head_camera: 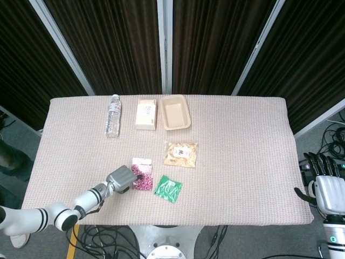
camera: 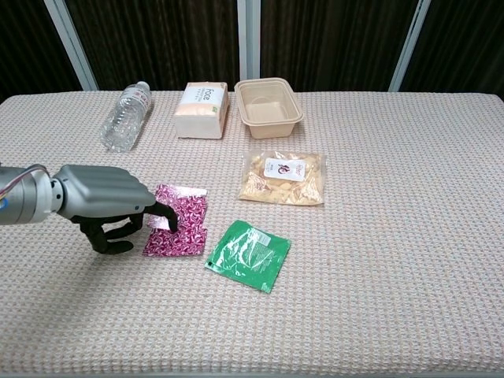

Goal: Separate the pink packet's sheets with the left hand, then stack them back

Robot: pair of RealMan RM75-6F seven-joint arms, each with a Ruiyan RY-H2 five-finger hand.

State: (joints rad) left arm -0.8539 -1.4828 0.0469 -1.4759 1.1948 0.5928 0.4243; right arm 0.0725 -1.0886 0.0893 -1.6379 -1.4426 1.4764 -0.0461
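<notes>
Dark curtains back the bench (camera: 409,260). Left hand (camera: 106,205) touches the pink packet (camera: 183,224) at its left edge. Right hand (head_camera: 326,186) rests off-bench, fingers apart, empty.

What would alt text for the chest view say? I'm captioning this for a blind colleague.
The robot's left hand touches the left edge of a pink packet on a woven tablecloth. A green packet lies to its right and a snack bag behind that; a lying water bottle, a box and an empty tray line the far edge.
</notes>
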